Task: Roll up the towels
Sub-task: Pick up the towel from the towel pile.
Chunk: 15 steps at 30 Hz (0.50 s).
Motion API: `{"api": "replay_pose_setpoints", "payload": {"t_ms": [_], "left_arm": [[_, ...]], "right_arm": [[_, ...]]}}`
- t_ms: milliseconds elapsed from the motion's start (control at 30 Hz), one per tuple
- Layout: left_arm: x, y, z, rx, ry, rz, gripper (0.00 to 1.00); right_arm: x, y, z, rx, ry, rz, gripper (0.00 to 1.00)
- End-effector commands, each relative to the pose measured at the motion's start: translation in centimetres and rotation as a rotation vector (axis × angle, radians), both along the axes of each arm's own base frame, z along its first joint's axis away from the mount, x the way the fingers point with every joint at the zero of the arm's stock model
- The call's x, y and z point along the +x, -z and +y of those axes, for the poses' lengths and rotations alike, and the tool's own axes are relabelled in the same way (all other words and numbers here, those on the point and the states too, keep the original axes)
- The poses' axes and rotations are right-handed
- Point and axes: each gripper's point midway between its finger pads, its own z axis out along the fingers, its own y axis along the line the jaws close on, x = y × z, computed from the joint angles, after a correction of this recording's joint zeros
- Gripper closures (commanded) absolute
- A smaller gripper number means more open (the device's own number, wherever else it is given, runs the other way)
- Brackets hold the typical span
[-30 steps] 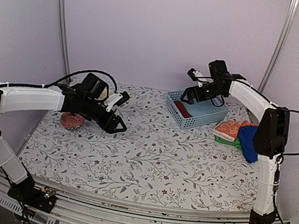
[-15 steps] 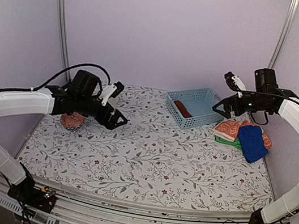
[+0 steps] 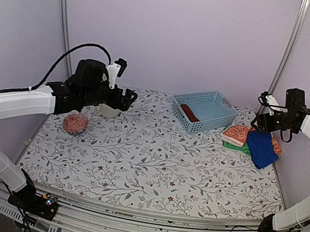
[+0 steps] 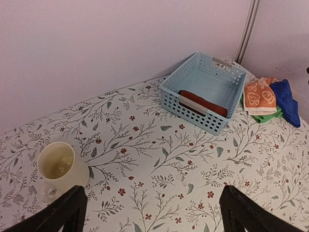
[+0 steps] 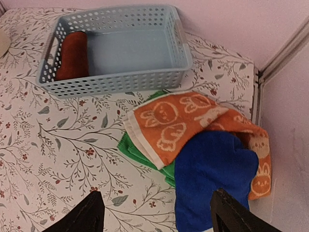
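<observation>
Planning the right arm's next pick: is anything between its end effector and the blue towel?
Nothing visible. The open right end effector hangs above the blue towel, which lies uppermost on the orange towel and green towel.

Blue twl (image 5: 212, 164) crumpled on orange twl (image 5: 169, 121)

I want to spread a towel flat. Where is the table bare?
The broad middle and front of the table is bare, bordered by the red patterned object on the left, the basket behind and the towel pile on the right. The far right corner is crowded: basket and pile sit close together.
</observation>
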Motion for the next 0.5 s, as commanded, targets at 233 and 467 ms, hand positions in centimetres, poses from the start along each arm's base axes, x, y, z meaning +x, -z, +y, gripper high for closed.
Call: {"api": "replay_pose_setpoints", "payload": {"t_ms": [233, 467], "left_arm": [[-0.4, 1.6, -0.3, -0.133, 0.02, -0.004, 0.31], [-0.1, 1.7, -0.9, -0.039, 0.054, 0.053, 0.32]], "right_arm": [[-1.0, 10.0, -6.1, 0.007, 0.129, 0.283, 0.35], [2.0, 10.4, -9.1, -0.007, 0.231, 0.286, 0.43]]}}
